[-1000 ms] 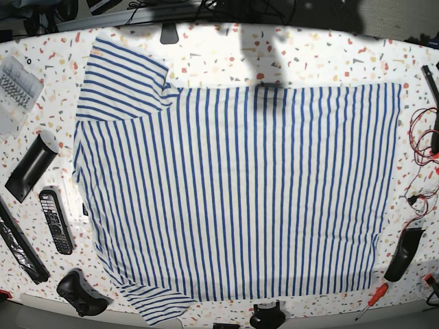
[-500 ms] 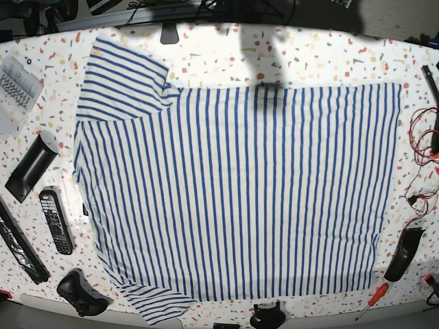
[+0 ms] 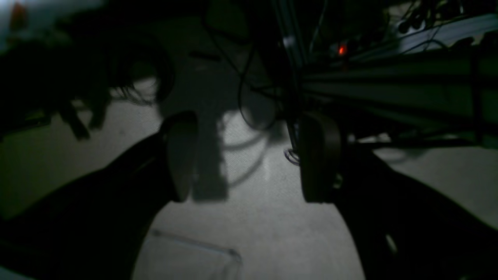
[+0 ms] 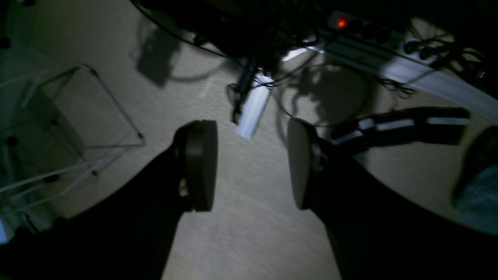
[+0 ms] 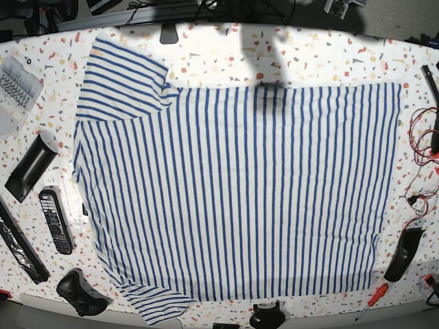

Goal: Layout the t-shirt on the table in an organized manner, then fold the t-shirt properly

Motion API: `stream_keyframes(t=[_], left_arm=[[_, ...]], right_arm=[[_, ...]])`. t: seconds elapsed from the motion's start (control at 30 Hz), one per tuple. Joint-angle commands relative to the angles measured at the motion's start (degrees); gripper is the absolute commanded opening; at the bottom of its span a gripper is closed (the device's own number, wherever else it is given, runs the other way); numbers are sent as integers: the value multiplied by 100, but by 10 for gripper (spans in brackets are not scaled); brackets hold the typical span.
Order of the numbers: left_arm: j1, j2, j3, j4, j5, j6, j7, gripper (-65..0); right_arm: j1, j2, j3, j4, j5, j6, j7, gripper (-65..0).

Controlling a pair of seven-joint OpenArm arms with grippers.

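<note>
The t-shirt (image 5: 240,192), white with thin blue stripes, lies spread flat across the table (image 5: 219,58), sleeves at the far left and near left, hem on the right. Only part of my right gripper shows in the base view. In the left wrist view my left gripper (image 3: 247,155) is open and empty, looking at a dim grey floor with cables. In the right wrist view my right gripper (image 4: 251,165) is open and empty, also over dim floor beside a power strip (image 4: 389,66). The shirt and table do not show in either wrist view.
Left of the shirt lie a clear screw box (image 5: 15,89), a black-and-white bar (image 5: 31,164), a remote (image 5: 55,221) and a black game controller (image 5: 82,293). On the right edge are red wires (image 5: 422,147), a black device (image 5: 405,253) and a red screwdriver (image 5: 372,300).
</note>
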Motion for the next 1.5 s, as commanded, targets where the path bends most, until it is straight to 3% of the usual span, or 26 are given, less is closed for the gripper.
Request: stream_keyframes(t=[0.0, 0.27, 0.5, 0.6, 0.93, 1.13, 1.47], left_arm=[[98, 87, 7, 94, -7, -20, -44, -284], [192, 262, 7, 894, 13, -20, 896, -284], [304, 201, 7, 1751, 118, -20, 881, -284], [304, 201, 7, 1849, 330, -17, 883, -284], [304, 197, 7, 1930, 334, -17, 887, -284], [304, -70, 7, 2304, 391, -20, 905, -284], [-22, -352, 7, 2732, 1215, -20, 831, -284]], right_arm=[[-87, 24, -11, 59, 2, 37, 52, -369], [-90, 81, -9, 293, -2, 72, -334, -369], [-262, 487, 0, 1029, -258, 61, -575, -369], [-262, 487, 133, 1244, -579, 46, -614, -370], [-315, 509, 1137, 2079, -577, 66, -898, -370], [-466, 778, 1305, 2721, -581, 66, -1204, -370], [-210, 883, 1309, 3569, -605, 70, -1390, -370]])
